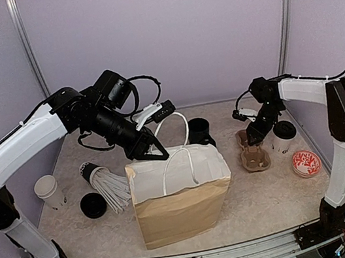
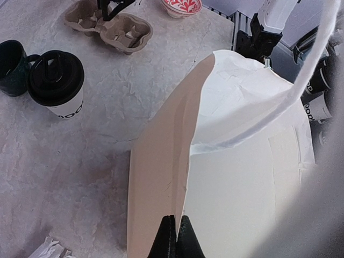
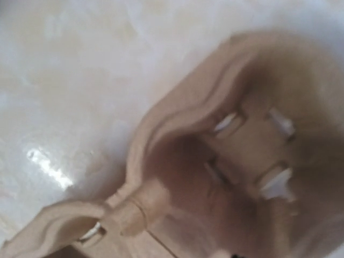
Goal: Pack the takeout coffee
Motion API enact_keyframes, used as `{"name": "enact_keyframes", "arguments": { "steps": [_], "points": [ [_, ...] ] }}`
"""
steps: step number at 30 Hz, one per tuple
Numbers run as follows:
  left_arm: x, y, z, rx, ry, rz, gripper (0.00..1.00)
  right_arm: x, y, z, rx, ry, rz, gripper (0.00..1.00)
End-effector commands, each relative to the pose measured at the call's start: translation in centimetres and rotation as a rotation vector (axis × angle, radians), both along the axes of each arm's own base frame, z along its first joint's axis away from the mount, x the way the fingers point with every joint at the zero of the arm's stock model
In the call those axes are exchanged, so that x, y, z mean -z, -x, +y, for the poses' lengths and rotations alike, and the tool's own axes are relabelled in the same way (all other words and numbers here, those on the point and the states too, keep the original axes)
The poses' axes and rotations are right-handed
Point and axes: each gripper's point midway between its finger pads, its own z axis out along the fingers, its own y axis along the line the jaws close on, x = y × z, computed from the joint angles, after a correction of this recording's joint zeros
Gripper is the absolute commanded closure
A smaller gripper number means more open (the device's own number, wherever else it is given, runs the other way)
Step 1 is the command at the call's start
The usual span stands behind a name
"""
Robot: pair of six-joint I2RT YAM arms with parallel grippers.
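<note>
**Right gripper at the cup carrier; nearest lidded cup just to its right**

1. The right gripper (image 1: 255,135) hangs low over the far left pocket of the cardboard cup carrier (image 1: 254,155). The right wrist view shows only the carrier's moulded pockets at close range. No finger is visible there, so whether the jaws are parted or closed cannot be told. Nothing is seen held.

2. The left gripper (image 2: 176,232) is clenched on the far left rim of the paper bag (image 1: 181,200). The bag stands upright at centre with its mouth held apart. This arm is judged committed to the bag.

3. The takeout coffee cup (image 1: 284,135) stands upright on the table, lid on, just beside the carrier's right edge. It lies to the right of the right gripper, across the carrier, with its long axis vertical.

4. A second lidded cup (image 2: 56,86) stands beside the dark green mug (image 2: 11,64), just beyond the far right corner of the bag. It is also upright.

5. Neither cup is in the carrier or the bag.

6. The right arm is the nearer arm to the first cup. A short reach down into the carrier's pocket appears to be what the coming move requires.
</note>
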Motion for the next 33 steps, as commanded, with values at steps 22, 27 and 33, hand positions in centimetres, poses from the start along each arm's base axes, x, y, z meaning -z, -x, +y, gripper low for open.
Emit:
{"name": "enact_keyframes", "arguments": {
  "steps": [22,27,33],
  "points": [
    [1.4,-0.4,-0.7,0.002,-0.025,0.011,1.00,3.4,0.7,-0.1,0.090,0.009,0.174,0.52],
    [1.4,-0.5,-0.7,-0.001,-0.027,0.015,1.00,3.5,0.2,0.0,0.089,0.014,0.168,0.50],
    [1.5,-0.5,-0.8,-0.002,-0.029,0.017,1.00,3.3,0.2,2.0,0.000,-0.022,0.159,0.51]
  ]
}}
